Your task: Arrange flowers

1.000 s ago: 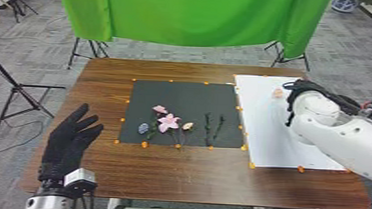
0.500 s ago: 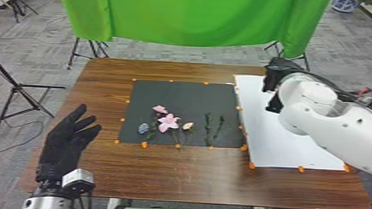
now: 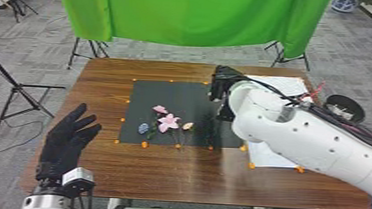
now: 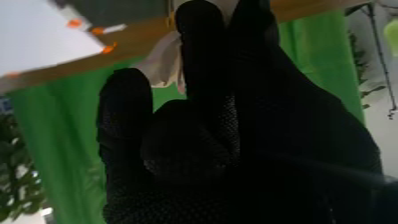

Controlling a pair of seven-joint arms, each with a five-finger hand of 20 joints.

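Note:
In the head view my right hand (image 3: 222,86) is over the upper right part of the dark mat (image 3: 170,94). My right hand (image 4: 200,145) in the right wrist view has its fingers closed round a pale flower (image 4: 162,62), whose petals stick out between them. On the mat's lower half lie a large pink flower (image 3: 169,123), a smaller pink one (image 3: 160,109), a blue one (image 3: 143,128), a cream one (image 3: 188,126) and a green stem (image 3: 209,137). My left hand (image 3: 67,141) stays open at the table's left, fingers straight.
The white board (image 3: 269,159) lies right of the mat, largely under my right arm. Orange markers (image 3: 144,144) line the edges of mat and board. A green cloth (image 3: 194,20) hangs beyond the brown table (image 3: 162,176).
My right hand has moved left from the white board to above the mat, carrying the pale flower that was seen by it over the board. The left hand has stayed still.

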